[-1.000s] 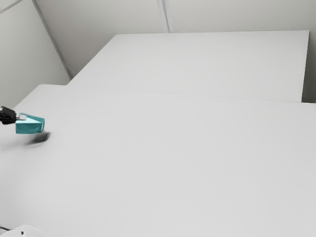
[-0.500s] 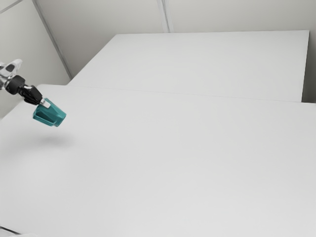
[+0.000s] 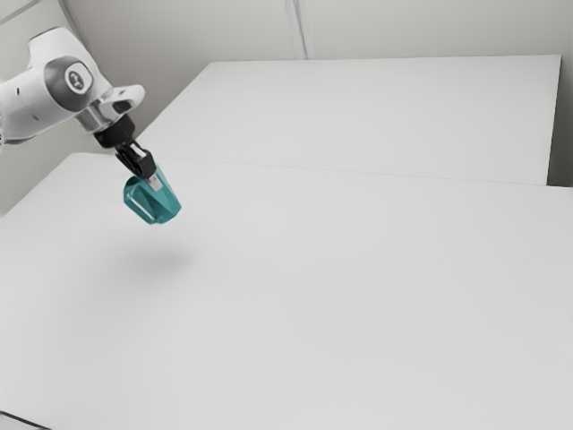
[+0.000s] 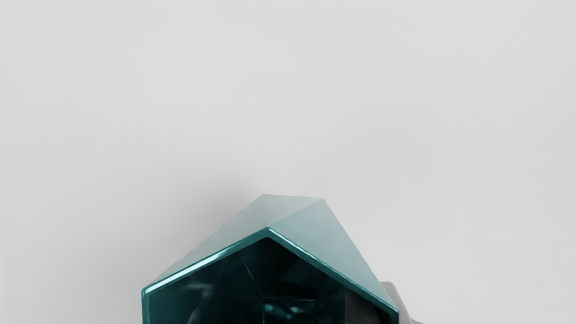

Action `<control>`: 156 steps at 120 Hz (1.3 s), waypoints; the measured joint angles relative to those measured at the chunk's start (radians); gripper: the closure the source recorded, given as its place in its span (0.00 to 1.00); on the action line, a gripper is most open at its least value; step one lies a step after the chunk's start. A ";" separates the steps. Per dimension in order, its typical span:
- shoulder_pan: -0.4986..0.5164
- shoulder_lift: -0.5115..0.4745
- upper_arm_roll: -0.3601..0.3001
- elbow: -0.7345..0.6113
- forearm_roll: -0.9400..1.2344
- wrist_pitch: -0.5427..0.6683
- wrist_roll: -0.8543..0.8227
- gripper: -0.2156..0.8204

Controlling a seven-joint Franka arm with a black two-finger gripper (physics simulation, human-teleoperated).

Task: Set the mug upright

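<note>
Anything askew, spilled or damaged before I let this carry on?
Only the mug looks askew: it is held in the gripper, tilted, above the table with its shadow beneath, so it isn't upright yet. I see no spill or damage in what shows.

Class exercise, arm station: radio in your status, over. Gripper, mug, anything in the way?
Gripper shut on mug wall. Mug tilted, above table, not yet upright. Thin dark line, exterior view's lower left, well apart from mug.
</note>
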 joint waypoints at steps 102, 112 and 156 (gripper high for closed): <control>-0.156 -0.070 -0.100 -0.385 0.280 0.386 -0.449 0.95; -0.138 -0.051 -0.104 -0.385 0.290 0.399 -0.476 0.95; -0.140 0.014 -0.119 -0.380 0.301 0.427 -0.562 0.82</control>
